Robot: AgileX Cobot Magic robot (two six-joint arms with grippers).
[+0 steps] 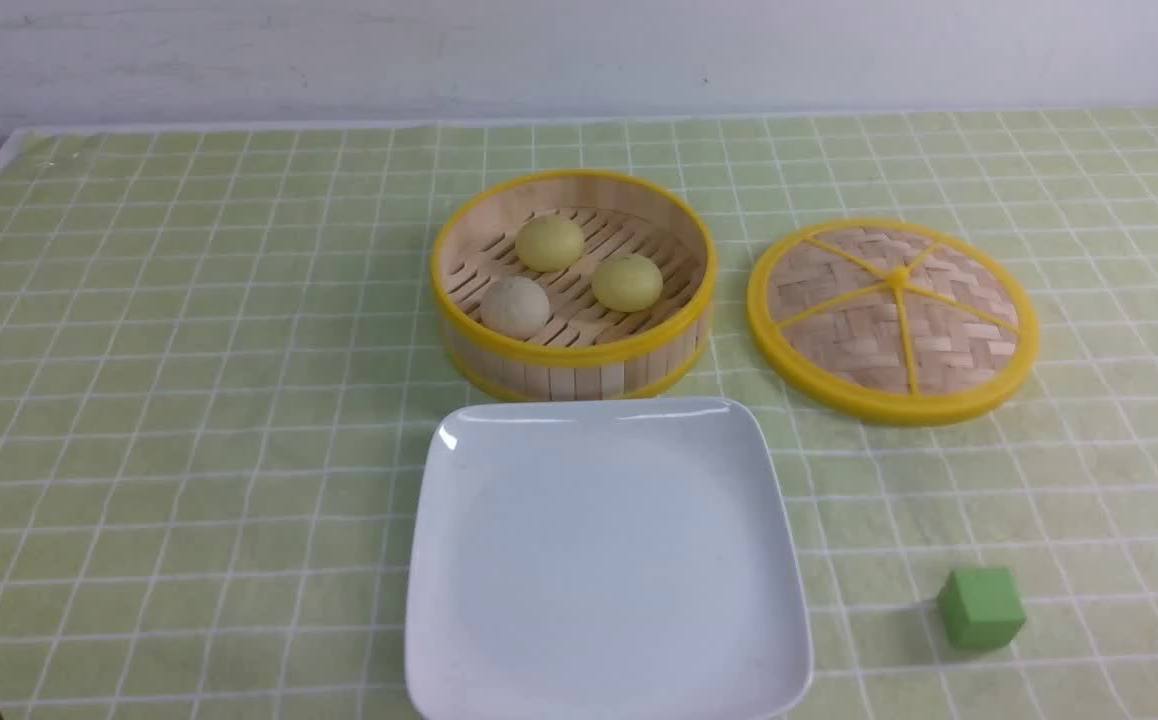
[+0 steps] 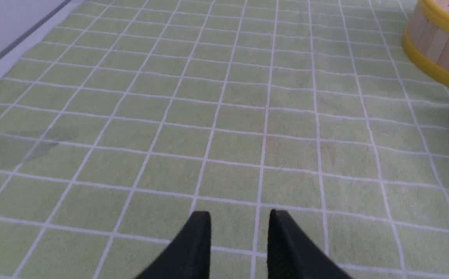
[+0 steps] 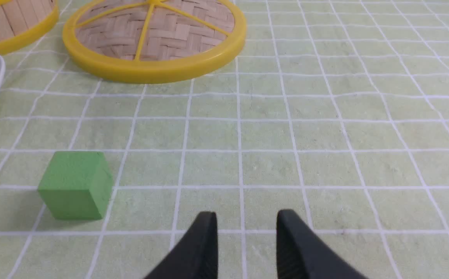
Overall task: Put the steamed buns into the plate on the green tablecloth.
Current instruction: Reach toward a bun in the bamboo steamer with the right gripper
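Here, the steamed buns (image 1: 550, 243) sit in the basket (image 1: 579, 365) at twelve o'clock from the plate (image 1: 599, 570); left tool (image 2: 240, 213) and right tool (image 3: 246, 213) gape empty, apparently well above the tablecloth (image 1: 189, 400).

Lid (image 1: 892, 320) lies beside steamer basket (image 1: 569, 375); green cube (image 1: 981, 607) apart.

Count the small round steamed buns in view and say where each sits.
3, all inside the round yellow-rimmed bamboo steamer basket: a pale yellow bun at the back, a second pale yellow bun on the right, a greyish-beige bun front-left. None appear hidden.
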